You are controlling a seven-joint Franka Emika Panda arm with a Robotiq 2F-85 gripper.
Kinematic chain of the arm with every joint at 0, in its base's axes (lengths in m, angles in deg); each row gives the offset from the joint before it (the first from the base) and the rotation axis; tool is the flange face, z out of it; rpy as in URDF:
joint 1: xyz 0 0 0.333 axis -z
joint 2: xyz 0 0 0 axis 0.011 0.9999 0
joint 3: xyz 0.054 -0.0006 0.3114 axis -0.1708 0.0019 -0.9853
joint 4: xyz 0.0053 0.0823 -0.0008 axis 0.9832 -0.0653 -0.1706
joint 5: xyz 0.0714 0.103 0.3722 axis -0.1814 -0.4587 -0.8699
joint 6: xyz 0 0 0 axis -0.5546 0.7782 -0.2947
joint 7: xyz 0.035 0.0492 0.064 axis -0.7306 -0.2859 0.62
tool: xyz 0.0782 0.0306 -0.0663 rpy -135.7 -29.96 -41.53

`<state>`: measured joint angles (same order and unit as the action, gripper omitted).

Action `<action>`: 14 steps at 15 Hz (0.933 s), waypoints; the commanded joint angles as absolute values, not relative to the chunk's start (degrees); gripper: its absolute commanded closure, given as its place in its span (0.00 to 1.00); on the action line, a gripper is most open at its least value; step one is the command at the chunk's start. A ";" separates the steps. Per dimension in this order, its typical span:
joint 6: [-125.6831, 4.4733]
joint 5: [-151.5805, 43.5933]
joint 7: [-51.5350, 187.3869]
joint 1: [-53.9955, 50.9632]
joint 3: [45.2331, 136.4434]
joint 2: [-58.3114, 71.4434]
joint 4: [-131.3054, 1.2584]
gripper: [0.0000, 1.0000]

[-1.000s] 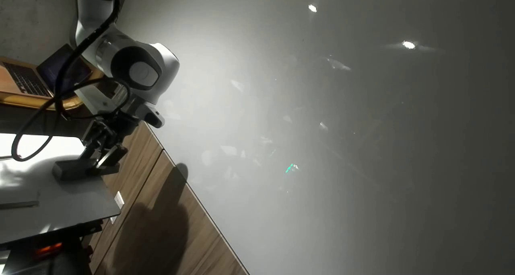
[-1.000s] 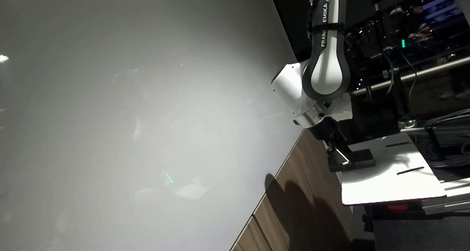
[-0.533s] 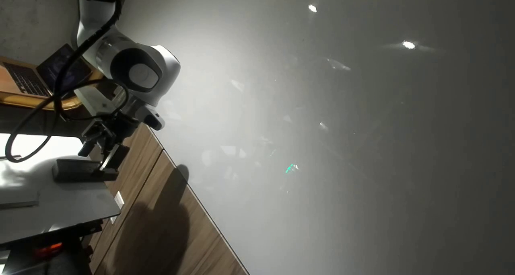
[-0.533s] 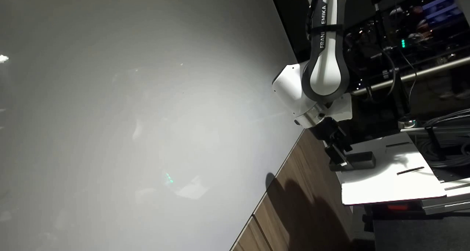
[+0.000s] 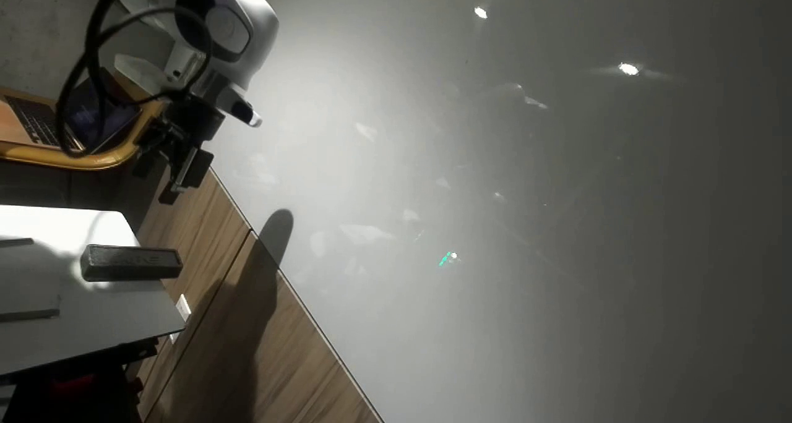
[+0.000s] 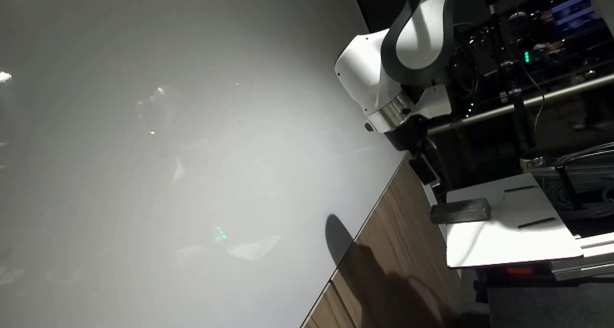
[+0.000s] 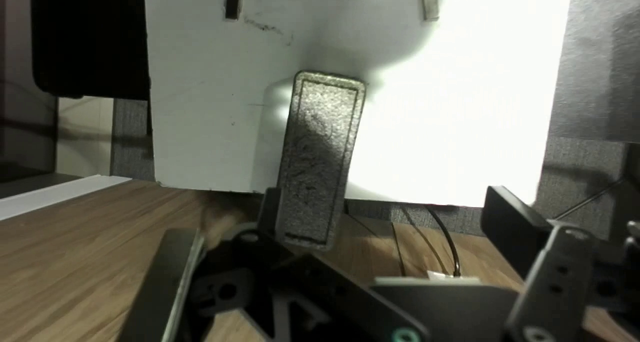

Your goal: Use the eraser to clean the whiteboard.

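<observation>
Glossy grey-white whiteboard (image 5: 557, 318) fills most of both exterior views, wood panelling (image 5: 309, 349) along its edge. Eraser (image 7: 320, 152): dark grey oblong block, grainy top, inset border line. Rests on white surface (image 7: 460, 127), one end overhanging the edge toward the panelling. Long axis runs roughly top to bottom in the wrist view, upper end leaning slightly right. Hand (image 7: 385, 207) is clear of the eraser, fingers spread wide; one finger hides a bit of its side in the wrist view. Two thin strips (image 7: 430, 2) lie past the far end. Black cable (image 5: 93, 36) loops in front of open laptop (image 5: 37, 121).
</observation>
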<state>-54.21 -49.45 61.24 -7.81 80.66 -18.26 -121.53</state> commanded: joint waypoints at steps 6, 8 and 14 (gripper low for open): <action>-42.83 -53.28 62.60 -9.85 77.34 -38.93 -121.81 0.00; -40.33 -53.58 63.01 -10.13 77.15 -44.69 -121.96 0.00; -39.83 -53.69 63.30 -10.22 77.14 -46.70 -123.12 0.00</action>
<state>-39.92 -53.21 62.89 -11.01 77.86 -46.64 -123.21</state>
